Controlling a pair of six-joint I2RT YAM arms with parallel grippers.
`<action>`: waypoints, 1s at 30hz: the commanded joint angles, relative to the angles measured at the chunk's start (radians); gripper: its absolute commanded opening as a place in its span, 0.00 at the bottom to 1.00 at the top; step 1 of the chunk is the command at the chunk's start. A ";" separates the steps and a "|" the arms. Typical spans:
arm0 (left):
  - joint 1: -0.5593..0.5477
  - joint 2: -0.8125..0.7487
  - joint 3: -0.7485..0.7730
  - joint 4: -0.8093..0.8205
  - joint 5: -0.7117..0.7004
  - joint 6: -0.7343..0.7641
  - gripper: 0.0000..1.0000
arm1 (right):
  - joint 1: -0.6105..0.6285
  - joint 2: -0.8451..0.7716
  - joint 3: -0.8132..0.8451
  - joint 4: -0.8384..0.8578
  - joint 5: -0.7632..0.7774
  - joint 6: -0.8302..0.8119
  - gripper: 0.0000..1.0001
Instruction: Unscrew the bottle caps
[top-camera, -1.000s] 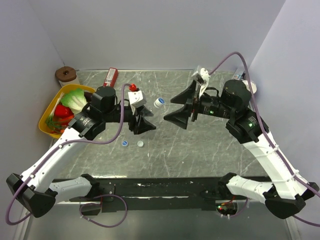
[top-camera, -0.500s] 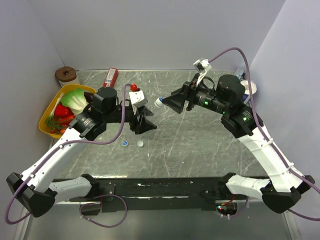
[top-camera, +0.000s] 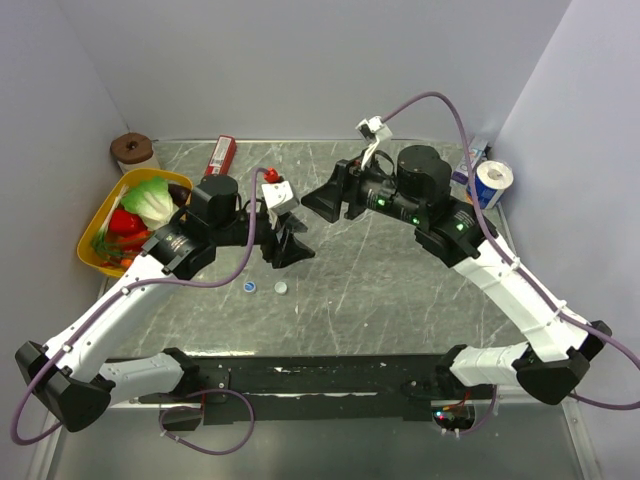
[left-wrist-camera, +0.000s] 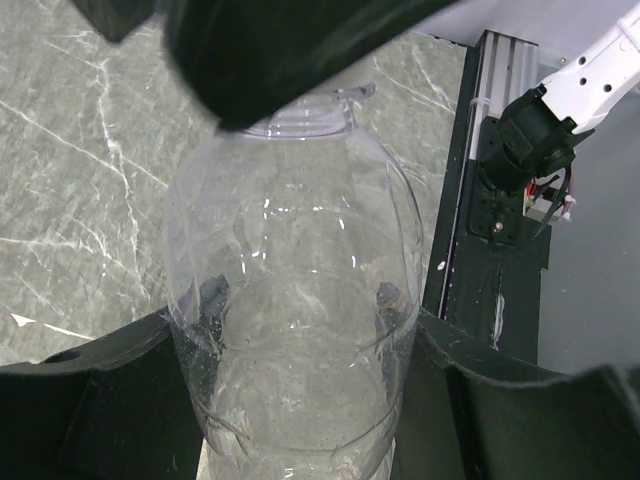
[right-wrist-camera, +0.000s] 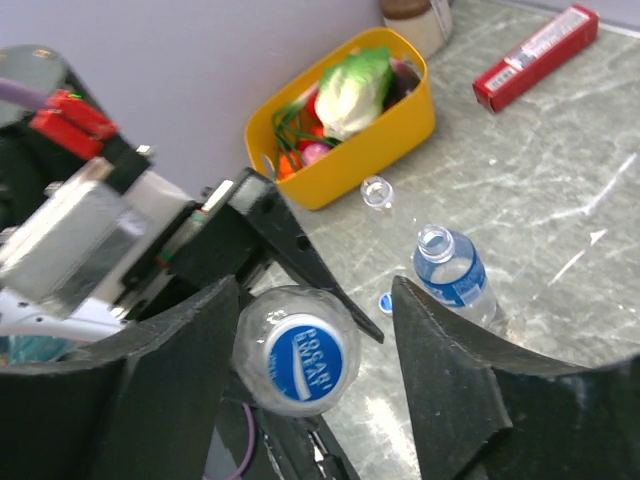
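My left gripper (top-camera: 288, 240) is shut on a clear bottle (left-wrist-camera: 290, 230), held off the table with its top toward the right arm. Its blue bottle cap (right-wrist-camera: 297, 362) is screwed on. My right gripper (right-wrist-camera: 312, 310) is open around that cap: the left finger (right-wrist-camera: 170, 380) sits close against the bottle's shoulder and a gap shows at the right finger (right-wrist-camera: 460, 380). In the top view the right gripper (top-camera: 325, 200) hides the cap. A blue-labelled bottle (right-wrist-camera: 450, 275) stands uncapped below. Two loose caps (top-camera: 250, 288) (top-camera: 282, 288) lie on the table.
A yellow basket (top-camera: 92, 250) of toy vegetables sits at the left, with another clear bottle mouth (right-wrist-camera: 377, 190) beside it. A red box (top-camera: 222, 152) and a brown roll (top-camera: 130, 150) are at the back left. A white and blue roll (top-camera: 490, 182) stands at the back right.
The right arm has swung left and brought its gripper over the bottle's cap, with its jaws narrowing from wide open. The left gripper has kept the bottle still.
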 joint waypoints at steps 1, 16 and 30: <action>-0.007 -0.005 0.021 0.015 -0.009 -0.008 0.56 | 0.012 0.000 0.044 0.000 0.045 -0.002 0.65; 0.012 -0.045 0.018 0.023 0.214 0.018 0.58 | 0.014 -0.040 -0.048 0.112 -0.104 -0.102 0.25; 0.063 0.007 0.120 -0.244 0.669 0.239 0.62 | -0.084 -0.090 -0.108 0.177 -0.605 -0.272 0.24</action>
